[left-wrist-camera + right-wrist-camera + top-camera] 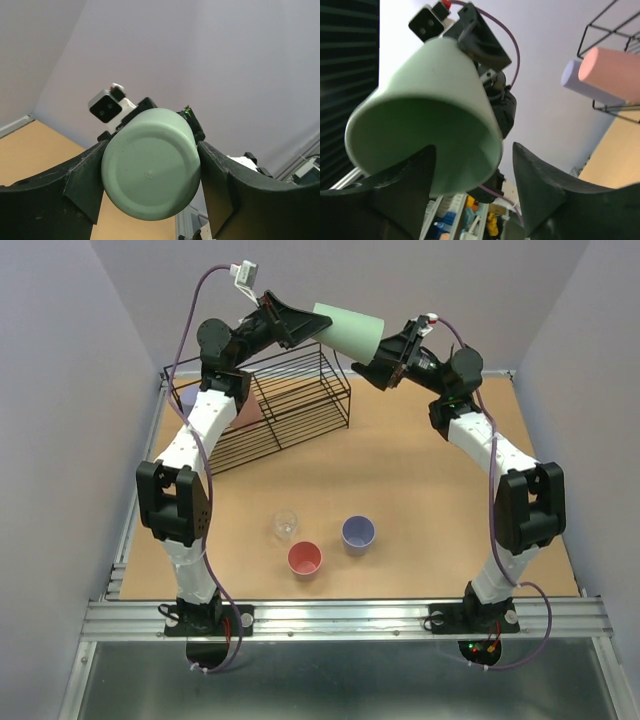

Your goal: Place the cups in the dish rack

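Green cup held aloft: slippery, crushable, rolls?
Probably slippery: the green cup has a smooth taper, could slide from the left tool pinching its base. Likely light, fairly stiff: thin plastic wall, rim looks round. Dropped sideways, it would likely roll in an arc.

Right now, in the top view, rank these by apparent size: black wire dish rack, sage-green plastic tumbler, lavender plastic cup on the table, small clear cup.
Black wire dish rack
sage-green plastic tumbler, held up nearer the camera and seen sideways, so its lead is unsure
lavender plastic cup
small clear cup
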`<state>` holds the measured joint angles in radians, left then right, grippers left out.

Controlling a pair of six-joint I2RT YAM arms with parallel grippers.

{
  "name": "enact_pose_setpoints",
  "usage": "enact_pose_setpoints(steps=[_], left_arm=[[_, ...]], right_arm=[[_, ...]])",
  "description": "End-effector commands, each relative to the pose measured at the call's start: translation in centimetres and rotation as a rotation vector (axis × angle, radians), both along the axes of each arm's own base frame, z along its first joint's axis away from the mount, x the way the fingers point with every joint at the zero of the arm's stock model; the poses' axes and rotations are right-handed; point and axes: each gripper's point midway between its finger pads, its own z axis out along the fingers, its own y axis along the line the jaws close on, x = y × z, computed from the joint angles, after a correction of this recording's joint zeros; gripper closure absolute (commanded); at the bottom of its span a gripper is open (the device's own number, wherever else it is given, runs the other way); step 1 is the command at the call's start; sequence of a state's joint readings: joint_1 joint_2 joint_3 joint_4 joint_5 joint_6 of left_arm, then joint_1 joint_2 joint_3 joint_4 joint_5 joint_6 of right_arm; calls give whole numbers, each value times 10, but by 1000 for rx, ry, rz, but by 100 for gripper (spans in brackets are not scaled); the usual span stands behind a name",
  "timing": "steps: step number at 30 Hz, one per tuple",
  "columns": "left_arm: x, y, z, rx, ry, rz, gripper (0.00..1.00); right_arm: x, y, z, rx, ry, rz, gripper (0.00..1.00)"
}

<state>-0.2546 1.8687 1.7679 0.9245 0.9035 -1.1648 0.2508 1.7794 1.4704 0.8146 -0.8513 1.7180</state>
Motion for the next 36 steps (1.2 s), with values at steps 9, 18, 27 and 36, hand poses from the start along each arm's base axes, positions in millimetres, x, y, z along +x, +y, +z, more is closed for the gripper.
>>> enact_pose_setpoints(steps=[9,18,27,36], left_arm=[[66,77,22,362,-92,563,100],[94,90,-21,637,-84,815,100],[116,97,-83,812,79,1027,100],[121,102,-133,898,141,1055,100]], right_arm=[[-25,-35,-74,-127,165,-36,24],[-29,-46,-105,-290,233,-100,23],[-36,-46,-108,-295,241,-85,23],[-39,-45,-115,-303,254,-66,23]])
